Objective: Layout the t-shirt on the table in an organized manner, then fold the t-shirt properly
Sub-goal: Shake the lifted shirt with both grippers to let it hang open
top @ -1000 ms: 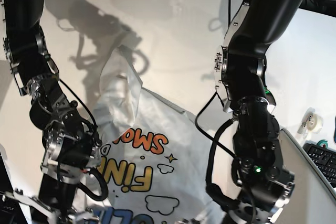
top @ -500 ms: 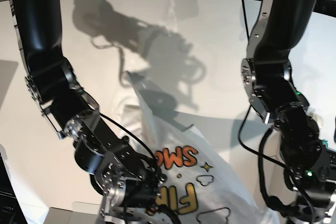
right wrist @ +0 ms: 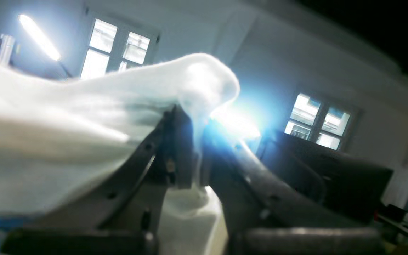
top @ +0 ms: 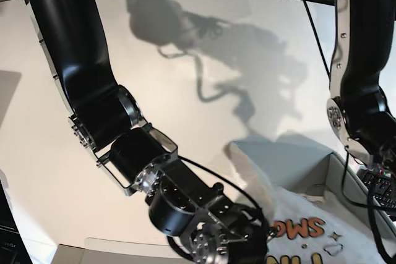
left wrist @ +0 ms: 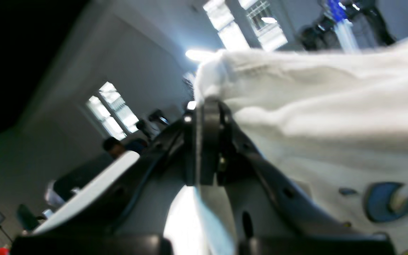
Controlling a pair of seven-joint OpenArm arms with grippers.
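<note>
A broad off-white table (top: 185, 91) fills the base view, crossed by the dark shadows of two black robot arms and a hanging cloth. In the lower right corner the t-shirt (top: 297, 214) hangs lifted off the tabletop, white cloth with orange letters and a small star outline showing. In the left wrist view the left gripper (left wrist: 207, 106) is clamped on a bunched edge of the shirt, its jaws pressed together on the fabric, blue letters of the print blurred at the lower right. In the right wrist view the right gripper (right wrist: 190, 117) pinches another fold of the white cloth, jaws closed on it, with bright windows and a ceiling light behind.
</note>
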